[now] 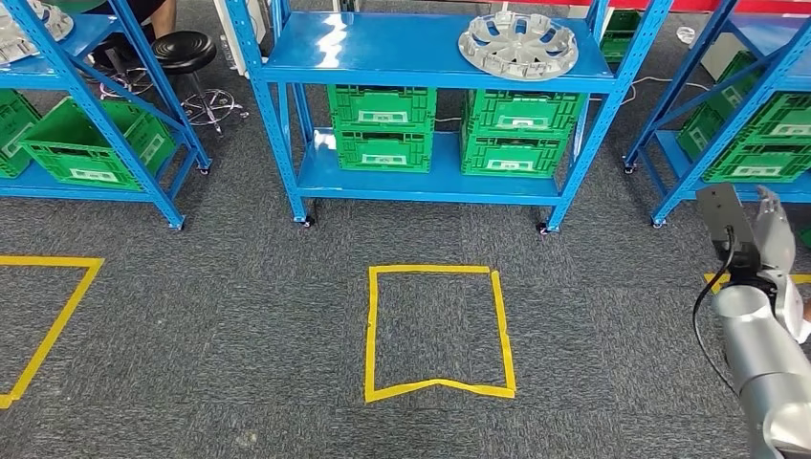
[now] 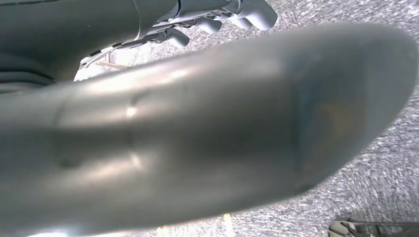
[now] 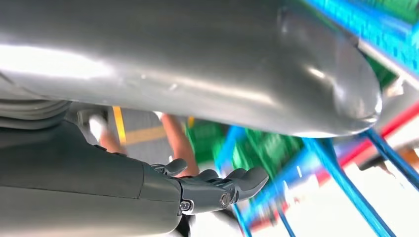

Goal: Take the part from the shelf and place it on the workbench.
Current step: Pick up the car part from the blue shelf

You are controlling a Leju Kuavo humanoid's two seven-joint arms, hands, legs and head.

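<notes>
- Right robot hand (image 1: 773,234) is up at the right edge of the head view, near the right-hand blue rack; nothing in it; in the right wrist view (image 3: 217,187) the fingers lie loosely apart, so it's open
- left robot hand (image 2: 217,17) pokes out past a big silver arm cover in the left wrist view; fingers apart over the carpet, holding nothing
- the part (image 1: 517,43), a silver wheel-cover-looking disc, lies flat on the top shelf (image 1: 383,48) of the middle blue rack, towards its right end; well apart from both hands
- green crates (image 1: 383,129) sit on the lower shelf under it, two stacks side by side
- yellow tape square (image 1: 438,330) on the grey carpet in front of that rack
- black stool (image 1: 185,48) off to the upper left, by the left rack
</notes>
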